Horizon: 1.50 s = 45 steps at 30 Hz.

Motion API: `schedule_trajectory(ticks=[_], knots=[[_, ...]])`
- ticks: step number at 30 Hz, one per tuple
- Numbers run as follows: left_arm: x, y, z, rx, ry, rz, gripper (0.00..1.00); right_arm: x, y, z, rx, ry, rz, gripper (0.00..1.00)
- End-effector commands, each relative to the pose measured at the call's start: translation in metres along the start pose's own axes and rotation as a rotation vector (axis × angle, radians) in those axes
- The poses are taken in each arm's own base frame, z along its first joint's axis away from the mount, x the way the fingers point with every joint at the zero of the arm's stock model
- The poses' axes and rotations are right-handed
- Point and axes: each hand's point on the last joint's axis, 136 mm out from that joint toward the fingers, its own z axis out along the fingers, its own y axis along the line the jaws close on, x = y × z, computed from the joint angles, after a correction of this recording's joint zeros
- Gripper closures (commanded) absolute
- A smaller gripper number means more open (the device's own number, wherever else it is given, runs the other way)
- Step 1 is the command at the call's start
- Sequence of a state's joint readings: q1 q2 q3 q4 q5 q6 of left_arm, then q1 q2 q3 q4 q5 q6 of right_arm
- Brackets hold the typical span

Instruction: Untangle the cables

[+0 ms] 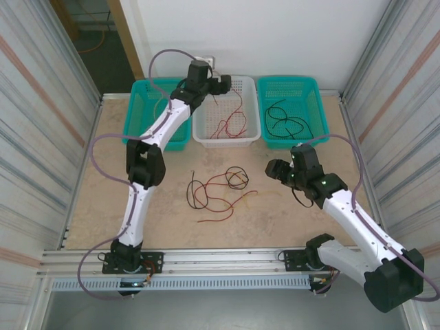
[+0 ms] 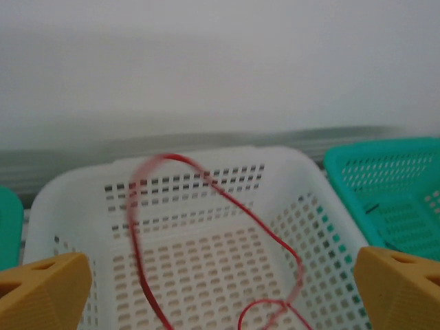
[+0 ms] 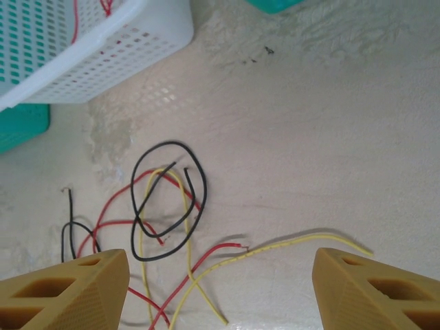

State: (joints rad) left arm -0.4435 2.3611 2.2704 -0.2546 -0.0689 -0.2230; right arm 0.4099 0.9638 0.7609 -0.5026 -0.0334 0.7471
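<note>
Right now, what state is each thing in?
Left orange claw: open, empty, above the white plastic basket.
Thin red wire: loose inside that basket.
Right orange claw: open, empty, above the table.
Tangle of red, black and pale yellow wires: tangled on the table.
Thin black wire: loose in the right teal basket.

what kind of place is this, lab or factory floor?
Probably a lab robot cell: a table walled by corrugated panels, left arm and right arm bolted to an aluminium rail, plastic baskets at the back.
</note>
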Motion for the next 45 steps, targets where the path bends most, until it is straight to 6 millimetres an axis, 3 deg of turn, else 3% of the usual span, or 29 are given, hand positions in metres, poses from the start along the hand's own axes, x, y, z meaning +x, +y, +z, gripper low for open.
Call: schedule_trajectory(ticks=[1,5,7,12,15,22,25,29,35,45], knots=[[-0.065,-0.027,-0.061,0.001,-0.172,0.095,0.01,-0.008,0.014,-0.005,-0.032,-0.001,-0.042,0.31],[-0.086,-0.032,-0.111,-0.009,-0.224,0.096,0.01,-0.009,0.018,-0.002,0.019,-0.004,-0.084,0.31],[-0.088,-0.035,-0.133,0.024,-0.222,0.082,0.01,-0.011,0.021,-0.002,0.052,-0.026,-0.111,0.27],[-0.061,-0.036,-0.197,0.113,-0.176,-0.022,0.01,-0.012,0.024,0.000,0.124,-0.070,-0.149,0.21],[-0.025,-0.025,-0.230,0.129,-0.143,-0.105,0.01,-0.010,0.028,0.003,0.110,-0.071,-0.137,0.20],[0.106,-0.003,-0.284,0.158,0.107,-0.200,0.01,0.007,0.044,0.018,0.039,0.002,-0.159,0.22],[0.152,0.004,-0.304,0.164,0.210,-0.231,0.07,0.023,0.058,0.030,-0.004,0.113,-0.192,0.25],[0.180,0.012,-0.322,0.160,0.238,-0.278,0.17,0.037,0.073,0.041,0.011,0.189,-0.284,0.30],[0.182,0.011,-0.329,0.170,0.232,-0.330,0.29,0.052,0.083,0.061,0.088,0.267,-0.406,0.41],[0.199,0.014,-0.329,0.140,0.308,-0.343,0.36,0.103,0.069,0.074,0.164,0.371,-0.461,0.43]])
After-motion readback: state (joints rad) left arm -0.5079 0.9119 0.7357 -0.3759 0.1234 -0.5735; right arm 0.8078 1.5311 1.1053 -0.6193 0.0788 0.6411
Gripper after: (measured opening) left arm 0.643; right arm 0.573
